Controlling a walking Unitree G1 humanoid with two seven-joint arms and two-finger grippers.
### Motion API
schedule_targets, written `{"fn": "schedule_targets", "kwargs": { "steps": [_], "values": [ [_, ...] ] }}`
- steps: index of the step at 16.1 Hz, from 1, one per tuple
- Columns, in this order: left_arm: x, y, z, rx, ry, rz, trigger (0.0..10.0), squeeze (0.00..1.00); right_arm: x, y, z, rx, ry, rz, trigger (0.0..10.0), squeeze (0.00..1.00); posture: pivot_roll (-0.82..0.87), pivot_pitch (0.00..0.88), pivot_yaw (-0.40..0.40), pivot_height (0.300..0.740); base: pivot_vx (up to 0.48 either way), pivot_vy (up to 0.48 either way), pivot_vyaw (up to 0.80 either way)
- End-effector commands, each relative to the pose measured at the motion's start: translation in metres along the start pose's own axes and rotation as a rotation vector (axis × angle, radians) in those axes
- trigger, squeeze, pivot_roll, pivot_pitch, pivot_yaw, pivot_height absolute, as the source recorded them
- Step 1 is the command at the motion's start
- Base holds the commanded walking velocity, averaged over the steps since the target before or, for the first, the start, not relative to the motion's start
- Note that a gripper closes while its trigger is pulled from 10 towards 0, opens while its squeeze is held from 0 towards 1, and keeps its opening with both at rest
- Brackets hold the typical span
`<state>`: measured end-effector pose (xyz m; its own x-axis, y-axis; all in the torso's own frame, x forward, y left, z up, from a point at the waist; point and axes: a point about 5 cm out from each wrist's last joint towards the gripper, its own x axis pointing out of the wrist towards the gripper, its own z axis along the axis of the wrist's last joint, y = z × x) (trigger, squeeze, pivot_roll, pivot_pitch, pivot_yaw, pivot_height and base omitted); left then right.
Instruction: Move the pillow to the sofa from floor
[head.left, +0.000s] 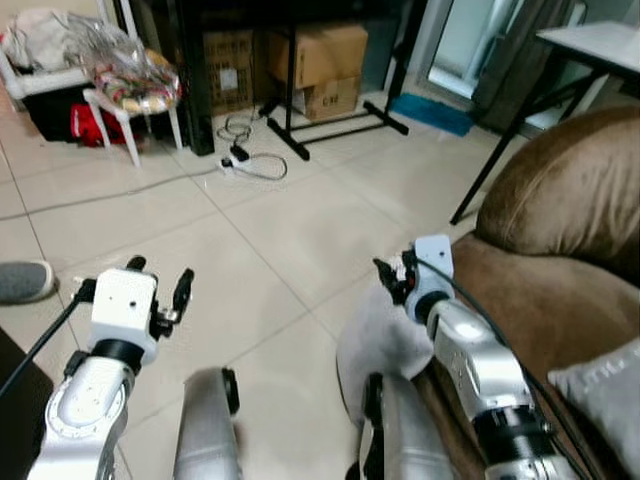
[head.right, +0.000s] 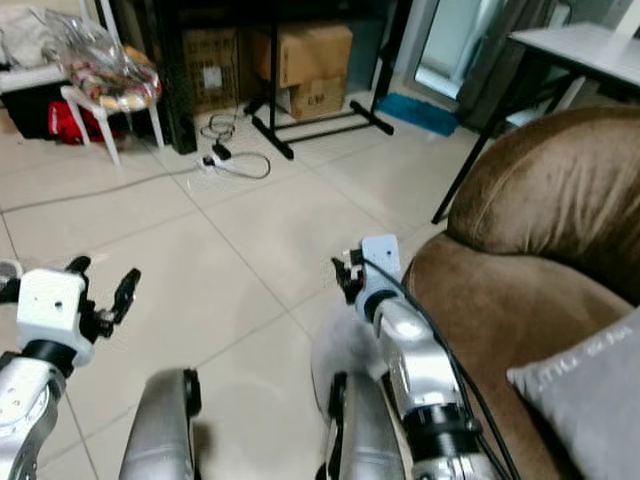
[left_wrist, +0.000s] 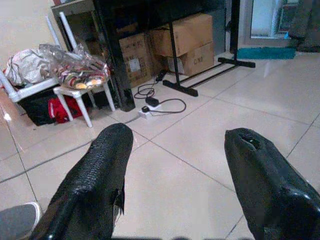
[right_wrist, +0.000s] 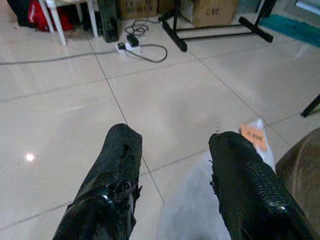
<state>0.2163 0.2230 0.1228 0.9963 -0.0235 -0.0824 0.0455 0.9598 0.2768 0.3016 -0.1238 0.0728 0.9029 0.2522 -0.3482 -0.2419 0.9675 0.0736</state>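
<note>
Right wrist view: pillow (right_wrist: 200, 210) under parted fingers (right_wrist: 112, 185).

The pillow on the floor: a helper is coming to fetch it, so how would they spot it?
Start at the brown sofa on the robot's right. At the foot of its front edge, a pale grey pillow lies on the tiles, just below the right hand. Another grey cushion already sits on the sofa seat; the one meant lies on the floor.

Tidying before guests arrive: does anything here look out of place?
Yes. A grey pillow lies on the tiled floor against the brown sofa, below the right hand. A white power strip with its cable sprawls loose across the floor.
</note>
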Motion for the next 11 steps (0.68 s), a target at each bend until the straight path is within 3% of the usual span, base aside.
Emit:
{"fn": "schedule_targets", "kwargs": {
  "steps": [1, 5, 6, 9, 11],
  "values": [
    [-0.001, 0.000, -0.001, 0.005, 0.011, -0.011, 10.0, 0.00, 0.002, -0.003, 0.004, 0.000, -0.013, -0.001, 10.0, 0.00, 0.02, 0.000, -0.099, 0.475, 0.000, 0.000, 0.00],
    [0.001, 0.002, 0.001, 0.030, 0.013, -0.049, 10.0, 0.00, 0.004, 0.001, 0.001, -0.003, -0.011, 0.026, 10.0, 0.05, 0.02, 0.000, -0.055, 0.460, 0.000, 0.000, 0.00],
    [0.003, 0.001, 0.003, 0.043, 0.011, -0.079, 10.0, 0.00, 0.004, 0.002, 0.001, 0.004, -0.019, 0.030, 10.0, 1.00, 0.01, 0.000, -0.029, 0.460, 0.000, 0.000, 0.00],
    [0.015, -0.010, 0.007, 0.090, -0.001, -0.238, 10.0, 0.00, 0.013, 0.004, 0.002, 0.009, -0.028, -0.056, 10.0, 1.00, -0.03, 0.004, 0.040, 0.460, 0.000, 0.000, 0.00],
    [0.019, -0.020, 0.009, 0.114, -0.004, -0.333, 10.0, 0.00, 0.021, -0.004, 0.011, 0.022, -0.042, -0.149, 10.0, 1.00, -0.05, 0.046, 0.061, 0.460, 0.000, 0.000, 0.00]
  ]
}}
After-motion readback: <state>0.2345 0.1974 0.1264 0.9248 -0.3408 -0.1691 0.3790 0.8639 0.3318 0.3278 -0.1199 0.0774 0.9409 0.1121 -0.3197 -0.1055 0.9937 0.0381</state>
